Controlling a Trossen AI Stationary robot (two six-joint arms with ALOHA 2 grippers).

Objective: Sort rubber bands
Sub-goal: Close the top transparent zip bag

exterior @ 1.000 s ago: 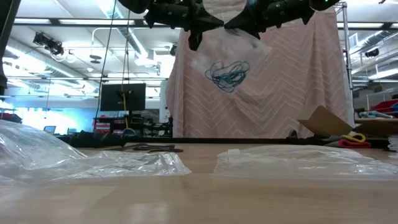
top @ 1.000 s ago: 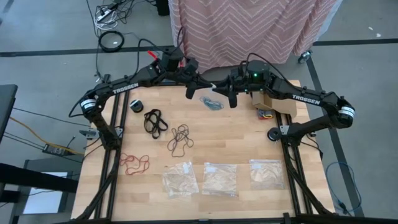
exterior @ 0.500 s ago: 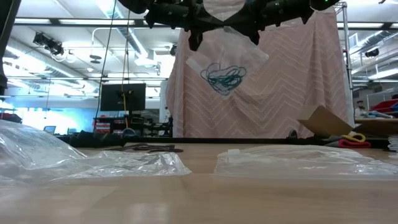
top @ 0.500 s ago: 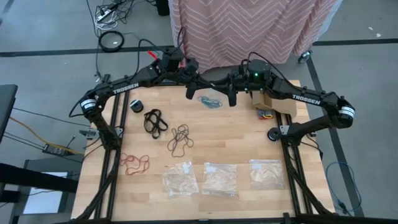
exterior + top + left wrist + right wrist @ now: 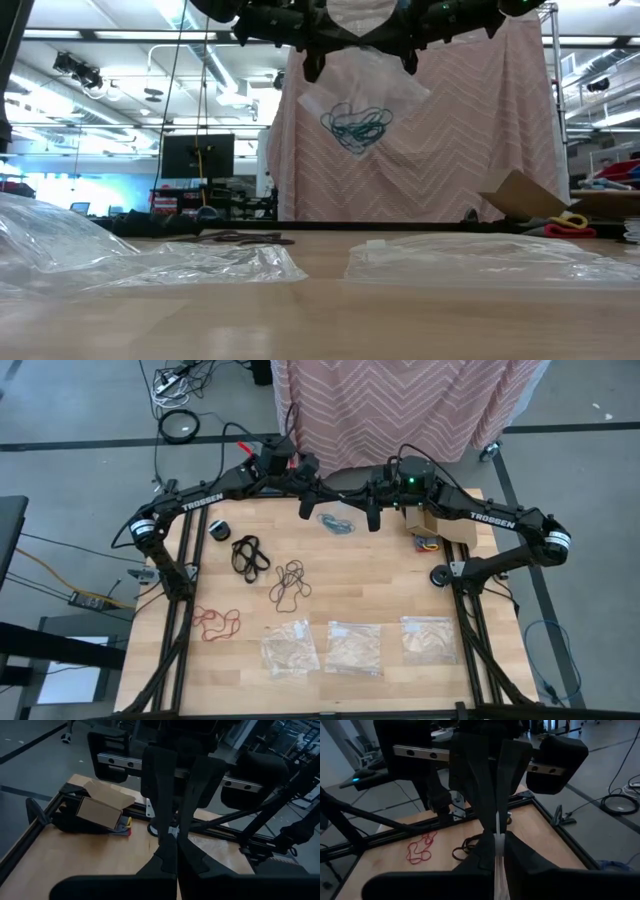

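Teal rubber bands (image 5: 355,124) sit in a clear bag (image 5: 365,95) both grippers (image 5: 310,498) (image 5: 372,500) pinch above the table (image 5: 400,575); a weak pinch could drop it.

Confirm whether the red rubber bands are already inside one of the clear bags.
No: in the high view the red rubber bands lie bare on the wooden table, left of the three clear bags.

From overhead I see even, bright light on the wooden table (image 5: 380,585), with only soft, short shadows. At table height, ceiling lamps (image 5: 75,65) and bright windows backlight the room, the near clear plastic bags (image 5: 150,262) are blurred and carry pale glare, and the tabletop foreground is out of focus. Both wrist pictures are dim, and their own fingers (image 5: 167,855) show as dark, soft shapes.
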